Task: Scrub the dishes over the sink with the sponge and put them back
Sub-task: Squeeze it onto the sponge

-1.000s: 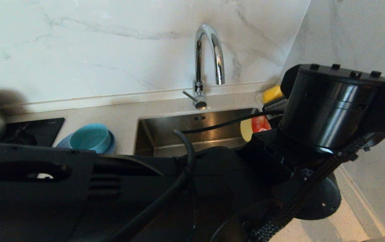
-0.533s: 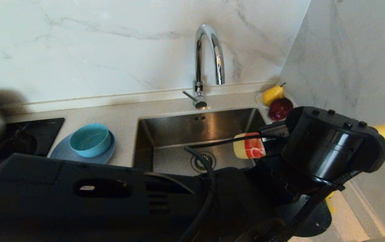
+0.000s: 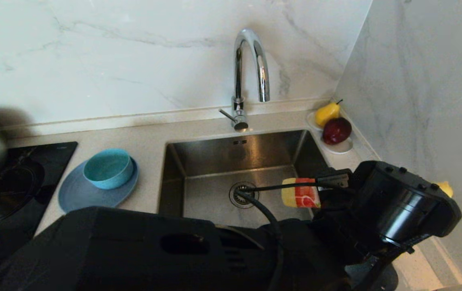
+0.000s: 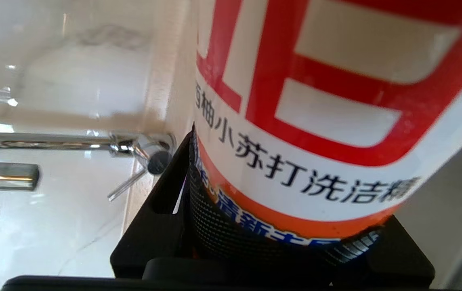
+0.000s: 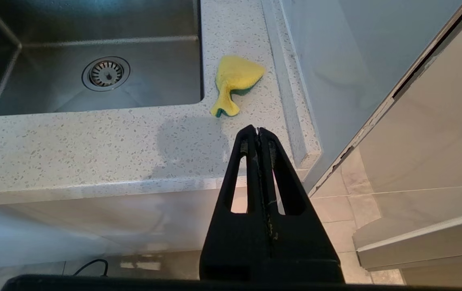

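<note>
Marble-walled speckled counter (image 5: 93, 153); left arm hides head view's near half. One grey-blue plate (image 3: 78, 190) under one teal bowl (image 3: 108, 168), left of sink (image 3: 215, 161). Left gripper (image 3: 328, 190) over sink's right side, jaws half-spread clamping detergent bottle (image 4: 320, 121), cap hidden. One sponge (image 5: 234, 83) on counter right of sink, bent, long axis toward wall. Right gripper (image 5: 258, 131) low by counter edge, jaws pressed together, empty.

White marble-look wall panels (image 3: 126, 60) with grey veins meet at a corner (image 3: 338, 91), where a second panel (image 3: 425, 81) runs along the right. The speckled light stone countertop (image 5: 93, 149) has a raised lip at the walls. Below it are pale glossy cabinet fronts (image 5: 73, 226) and beige floor tiles (image 5: 336, 210).
</note>
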You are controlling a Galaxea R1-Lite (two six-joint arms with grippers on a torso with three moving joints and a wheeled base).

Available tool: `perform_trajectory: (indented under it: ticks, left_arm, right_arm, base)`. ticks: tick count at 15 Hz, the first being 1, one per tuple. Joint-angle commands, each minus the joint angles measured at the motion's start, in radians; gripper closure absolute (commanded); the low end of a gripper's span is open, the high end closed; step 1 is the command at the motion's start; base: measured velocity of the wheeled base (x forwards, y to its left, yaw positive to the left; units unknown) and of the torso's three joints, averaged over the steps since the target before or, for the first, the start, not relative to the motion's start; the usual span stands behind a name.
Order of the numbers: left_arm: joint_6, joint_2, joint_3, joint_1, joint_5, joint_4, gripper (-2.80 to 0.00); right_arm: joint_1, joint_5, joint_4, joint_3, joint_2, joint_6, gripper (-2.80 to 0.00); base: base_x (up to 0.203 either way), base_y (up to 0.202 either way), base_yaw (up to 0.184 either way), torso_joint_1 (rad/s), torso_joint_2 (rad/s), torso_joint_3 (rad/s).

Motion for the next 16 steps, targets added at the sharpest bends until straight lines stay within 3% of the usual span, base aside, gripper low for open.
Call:
perform_trajectory:
  ticks: [1,5,10,16]
  left_arm:
    - [0.005,0.05,-0.035,-0.002,0.048,0.019,0.0]
    - [0.003,0.139,-0.174,-0.009,0.124,0.066,0.0]
    - [0.009,0.17,-0.182,-0.014,0.136,0.084,0.0]
    - [0.105,0.185,-0.188,-0.014,0.135,0.105,0.0]
  right_arm:
    - [0.0,0.0,-0.001,0.0,0.001,0.0,0.0]
    - [0.0,0.0,-0.001,0.0,0.001,0.0,0.0]
    - [0.0,0.0,-0.001,0.0,0.001,0.0,0.0]
    - [0.0,0.0,-0.001,0.0,0.001,0.0,0.0]
  base:
    - [0.0,0.0,0.0,0.0,0.0,0.0]
    - [0.0,0.0,0.0,0.0,0.0,0.0]
    - [0.0,0.0,0.0,0.0,0.0,0.0]
    - [0.0,0.0,0.0,0.0,0.0,0.0]
